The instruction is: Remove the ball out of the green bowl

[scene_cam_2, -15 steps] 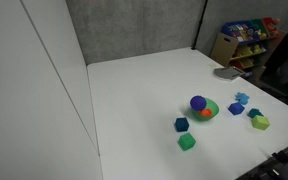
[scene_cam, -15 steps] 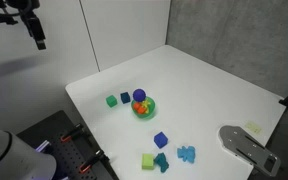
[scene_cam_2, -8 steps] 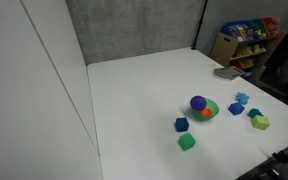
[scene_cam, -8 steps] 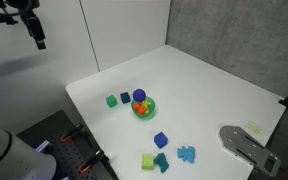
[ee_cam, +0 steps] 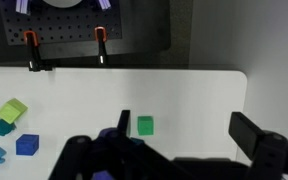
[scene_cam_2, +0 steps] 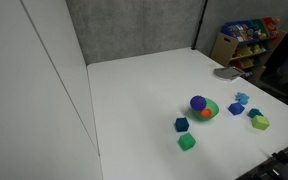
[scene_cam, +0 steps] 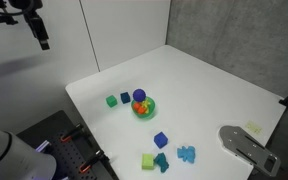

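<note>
White table bears the ball in the green bowl; the claw hangs high aside, seemingly wide.

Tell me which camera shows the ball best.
In an exterior view the ball appears largest, unobstructed, sitting in the green bowl. In an exterior view the ball looks smaller. The wrist view does not show it clearly.

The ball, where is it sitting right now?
In an exterior view the ball sits inside the green bowl on the white table, with the dark blue cube just beside the bowl and a green cube beyond that.
</note>
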Controlling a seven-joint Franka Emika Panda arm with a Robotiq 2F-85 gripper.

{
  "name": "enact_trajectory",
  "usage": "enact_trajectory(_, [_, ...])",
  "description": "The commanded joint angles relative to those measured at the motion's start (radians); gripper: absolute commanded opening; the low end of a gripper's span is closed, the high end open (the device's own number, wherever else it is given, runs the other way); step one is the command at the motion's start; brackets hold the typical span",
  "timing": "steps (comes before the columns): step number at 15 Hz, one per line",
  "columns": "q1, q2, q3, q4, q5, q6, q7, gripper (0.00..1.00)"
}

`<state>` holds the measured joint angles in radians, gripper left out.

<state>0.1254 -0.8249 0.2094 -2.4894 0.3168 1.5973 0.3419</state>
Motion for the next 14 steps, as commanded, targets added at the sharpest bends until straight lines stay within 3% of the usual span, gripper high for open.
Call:
enact_trajectory(1, [-0.038,0.060,0.032,0.037,-0.051,0.052,-0.022,1.00])
enact_trajectory(6, [-0.055,0.152,0.049,0.042,-0.148,0.179,-0.024,1.00])
enact_trajectory(14, [-0.075,0.316,0.009,0.029,-0.269,0.440,-0.034,1.00])
